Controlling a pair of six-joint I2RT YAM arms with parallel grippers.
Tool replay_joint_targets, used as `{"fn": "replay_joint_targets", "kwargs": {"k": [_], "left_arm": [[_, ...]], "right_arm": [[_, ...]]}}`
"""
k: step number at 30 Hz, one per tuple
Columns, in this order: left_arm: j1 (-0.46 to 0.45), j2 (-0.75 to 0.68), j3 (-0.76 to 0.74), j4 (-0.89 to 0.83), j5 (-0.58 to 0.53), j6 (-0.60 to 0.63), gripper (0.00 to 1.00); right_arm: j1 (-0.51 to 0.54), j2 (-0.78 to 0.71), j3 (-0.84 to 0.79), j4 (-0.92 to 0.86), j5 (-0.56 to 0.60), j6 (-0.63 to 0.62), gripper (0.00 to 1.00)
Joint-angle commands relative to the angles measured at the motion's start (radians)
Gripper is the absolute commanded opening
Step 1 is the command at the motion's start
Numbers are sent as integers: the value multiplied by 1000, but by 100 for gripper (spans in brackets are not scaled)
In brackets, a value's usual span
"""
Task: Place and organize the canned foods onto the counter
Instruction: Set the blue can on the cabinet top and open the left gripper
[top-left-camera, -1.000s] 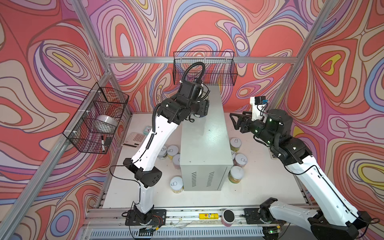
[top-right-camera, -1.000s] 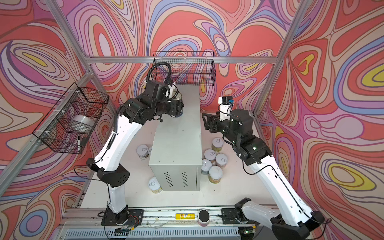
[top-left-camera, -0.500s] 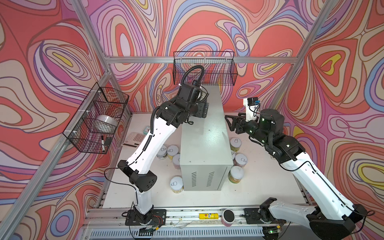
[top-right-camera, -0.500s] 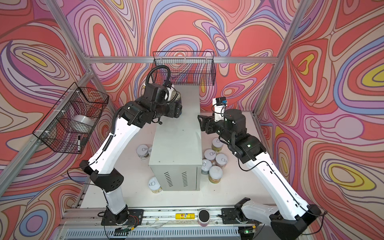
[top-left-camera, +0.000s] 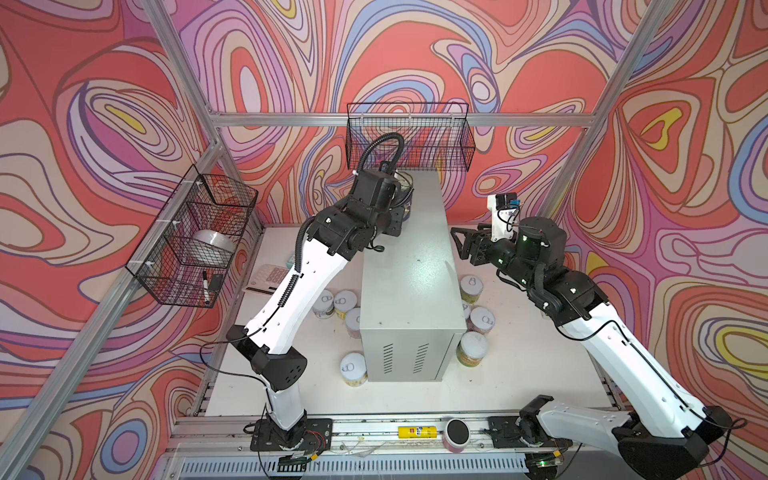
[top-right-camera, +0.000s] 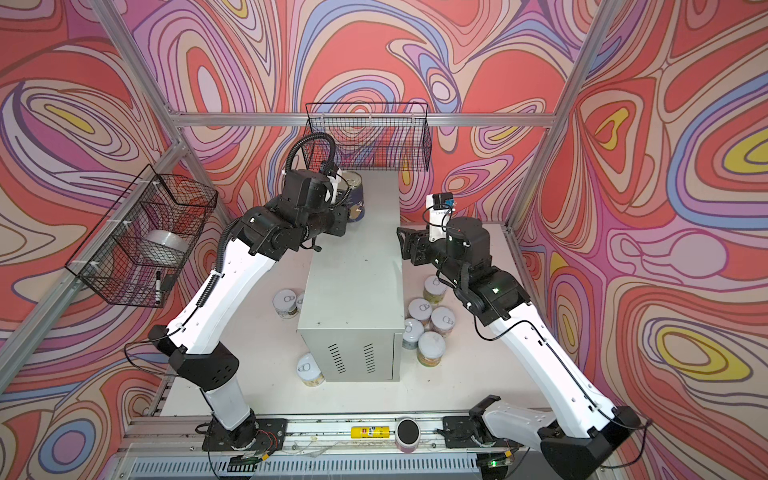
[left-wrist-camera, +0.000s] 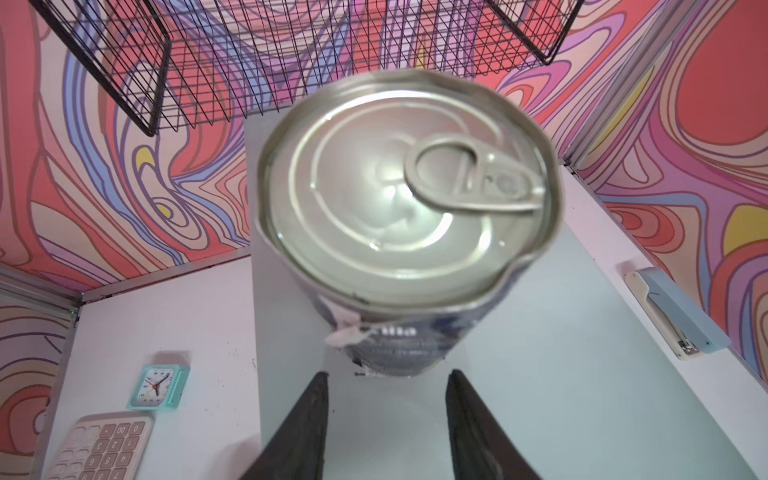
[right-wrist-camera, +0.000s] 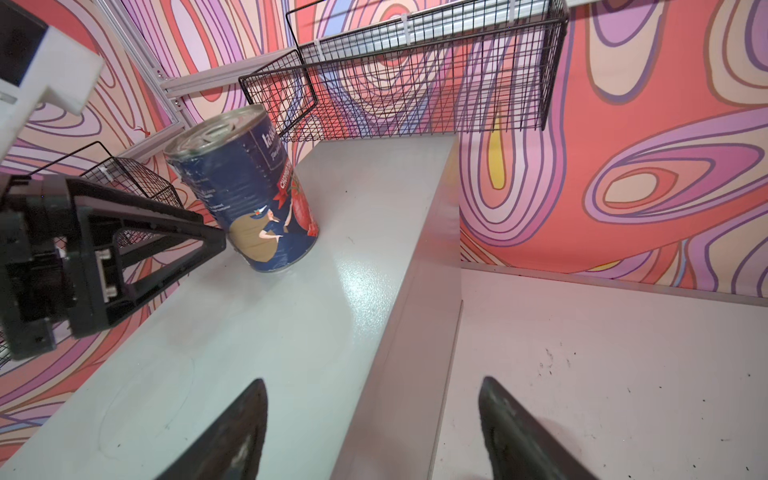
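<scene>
Quickly, left to right:
Left wall basket: black wire, holds a tape roll and a marker.
Table: white. A calculator and a small teal clock lie at its far left, beside the counter.
Left gripper: over the far end of the counter top. Jaws are parted with a clear gap and nothing between them. The fingertips sit just short of the dark-blue tin's base; cannot tell if they touch it.
Left tins: three short ones bunched against the counter's left side, upright on the table.
Front tin: upright on the table at the counter's front-left corner.
Counter: grey cabinet in mid-table, vent slots facing front, glossy top carrying one tin.
Dark-blue tin: on the counter top at its far-left corner, just below the back basket. Silver pull-tab lid faces up. It is blurred in the left wrist view.
Right tins: five short ones clustered on the table against the counter's right side, white lids up.
Right gripper: jaws spread wide and empty. It hovers over the counter's right edge, well apart from the dark-blue tin.
Stapler: pale blue, on the table right of the counter's far end.
Front rail: a yellow tube lies beside a pink cylinder.
</scene>
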Motion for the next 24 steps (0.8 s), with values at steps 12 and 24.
{"fn": "replay_joint_targets", "kwargs": {"k": [12, 24], "left_arm": [[39, 91, 38, 53, -73, 24, 71], [96, 165, 130, 113, -61, 76, 62]], "right_arm": [[4, 65, 5, 59, 33, -14, 83], [5, 61, -14, 79, 75, -6, 83]]}}
